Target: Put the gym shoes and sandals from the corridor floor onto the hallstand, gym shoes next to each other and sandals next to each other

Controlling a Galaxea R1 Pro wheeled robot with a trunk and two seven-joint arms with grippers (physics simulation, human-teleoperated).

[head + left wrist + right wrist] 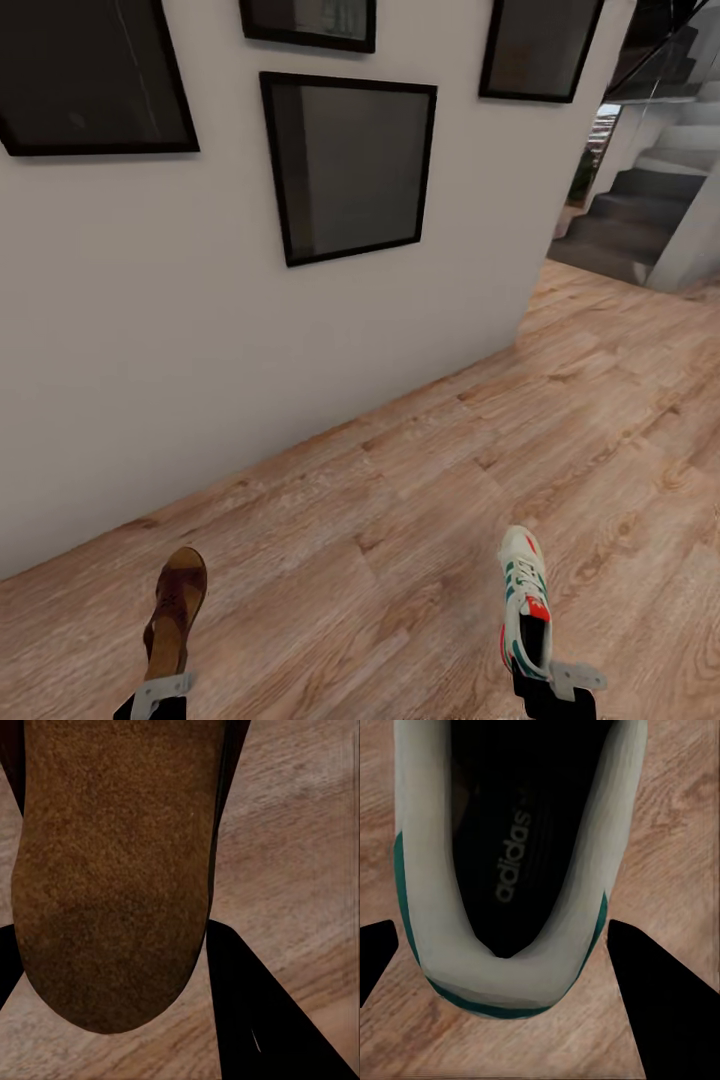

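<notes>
Setting: a corridor with a white wall (150, 330) hung with dark framed pictures (350, 165); stairs (640, 215) rise at the far right.
Floor: light wood-grain corridor floor (420, 500) runs ahead of the robot.
Left claw (160, 692): its fingers sit either side of one brown sandal (175, 610) at the heel, clamped on it; the sandal points forward above the floor.
Right claw (555, 682): clamped on the heel of one white gym shoe (524, 600) with teal stripes, toe pointing forward.
Wrist views: sandal footbed (112, 870) and the shoe's dark inside (514, 847) lie between dark fingers (660, 990).
Progress: one shoe of each pair appears lifted. By my judgement, placing on the rack remains, and the other two shoes are yet to be handled.
</notes>
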